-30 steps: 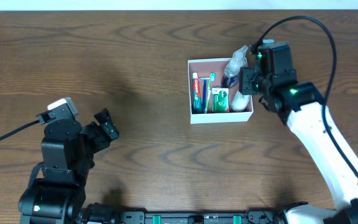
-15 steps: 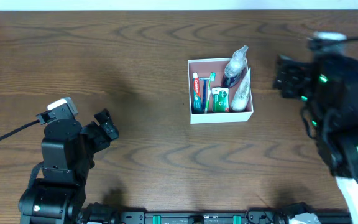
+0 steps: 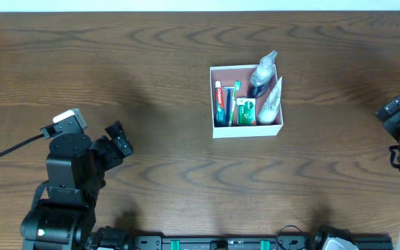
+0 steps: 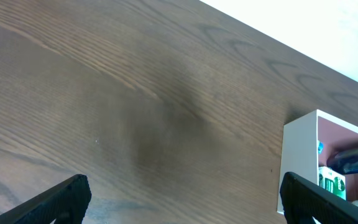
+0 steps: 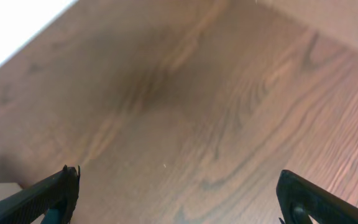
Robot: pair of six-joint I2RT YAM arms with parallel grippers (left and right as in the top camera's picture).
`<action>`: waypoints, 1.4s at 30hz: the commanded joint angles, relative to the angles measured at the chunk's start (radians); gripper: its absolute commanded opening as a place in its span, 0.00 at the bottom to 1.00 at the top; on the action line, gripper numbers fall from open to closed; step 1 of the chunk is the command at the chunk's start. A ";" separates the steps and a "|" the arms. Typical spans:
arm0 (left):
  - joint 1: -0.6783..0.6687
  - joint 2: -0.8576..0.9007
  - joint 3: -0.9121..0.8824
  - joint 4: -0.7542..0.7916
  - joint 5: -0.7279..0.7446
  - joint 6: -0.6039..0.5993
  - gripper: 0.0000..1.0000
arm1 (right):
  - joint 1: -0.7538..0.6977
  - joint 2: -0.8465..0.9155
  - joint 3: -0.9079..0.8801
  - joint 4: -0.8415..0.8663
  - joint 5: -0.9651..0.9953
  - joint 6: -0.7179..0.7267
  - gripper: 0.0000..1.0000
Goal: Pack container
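Note:
The container [image 3: 246, 132], a square box with white walls and a pink inside, stands right of the table's middle. It holds a red-and-white toothpaste tube [image 3: 219, 102], a toothbrush [image 3: 230, 103], a green packet [image 3: 246, 111], a clear bottle [image 3: 262, 72] and a white tube [image 3: 272, 103]. The bottle and the white tube lean on the right wall. My left gripper [image 3: 117, 139] is open and empty, far left of the box. My right gripper [image 3: 394, 111] is open and empty at the table's right edge. The left wrist view shows open jaws [image 4: 191, 205] and the box wall [image 4: 300, 165].
Bare brown wood lies all around the box. The right wrist view shows open jaws [image 5: 185, 199] over bare wood, with the table's far edge at the upper left. The left arm's base and cable sit at the front left.
My right gripper was at the box's right wall by the white tube. It has let go and pulled back to the right edge. The white tube stays leaning in the box. The left arm has not moved.

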 commanded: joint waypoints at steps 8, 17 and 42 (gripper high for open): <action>0.003 0.000 0.001 0.000 -0.005 -0.009 0.98 | -0.045 0.159 -0.090 -0.001 -0.038 0.067 0.99; 0.003 0.000 0.001 0.000 -0.005 -0.009 0.98 | -0.045 0.280 -0.090 -0.001 -0.037 0.066 0.99; 0.003 -0.050 0.000 -0.040 -0.005 -0.008 0.98 | -0.045 0.312 -0.090 -0.001 -0.038 0.066 0.99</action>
